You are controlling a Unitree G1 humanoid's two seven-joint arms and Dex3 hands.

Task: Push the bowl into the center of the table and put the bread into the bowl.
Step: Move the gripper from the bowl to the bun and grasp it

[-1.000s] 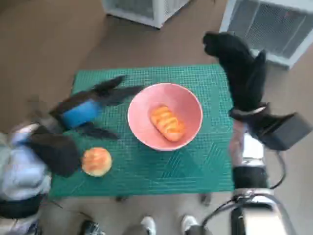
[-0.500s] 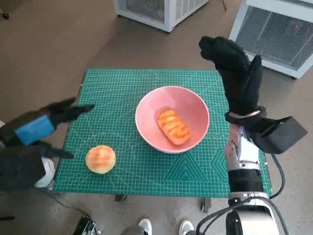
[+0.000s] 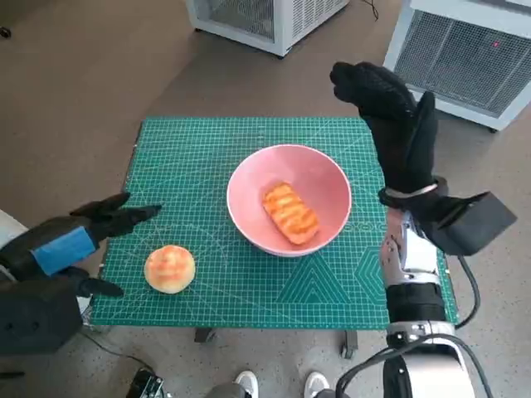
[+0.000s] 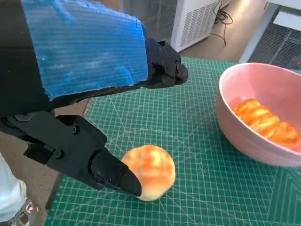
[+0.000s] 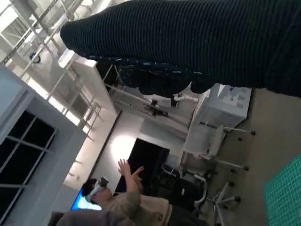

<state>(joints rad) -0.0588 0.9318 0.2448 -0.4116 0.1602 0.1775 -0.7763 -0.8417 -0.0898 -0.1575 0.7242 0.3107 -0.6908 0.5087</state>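
Your pink bowl (image 3: 289, 211) sits near the middle of the green cutting mat (image 3: 207, 157) that covers the table, just right of the centre of the head view, and a long, ridged bread roll (image 3: 290, 212) lies inside it. A second piece of bread, a round bun (image 3: 169, 269), rests on the mat in the lower left of that view, apart from the bowl and close to the mat's near edge. Your left hand (image 3: 70, 240) hovers at the left edge of the mat with its fingers spread and nothing in them; in the left wrist view one black fingertip (image 4: 115, 174) lies just beside the bun (image 4: 150, 172), but it does not touch it. The bowl (image 4: 263, 117) shows at the right of that view with the roll (image 4: 263, 123) in it. Your right hand (image 3: 390, 116) is raised over the right side of the table, upper right of the head view, fingers loosely extended and holding nothing. White cabinets with grilles (image 3: 465, 50) stand on the floor beyond the table. In the right wrist view a person (image 5: 117, 197) sits at the lower left with both hands raised.
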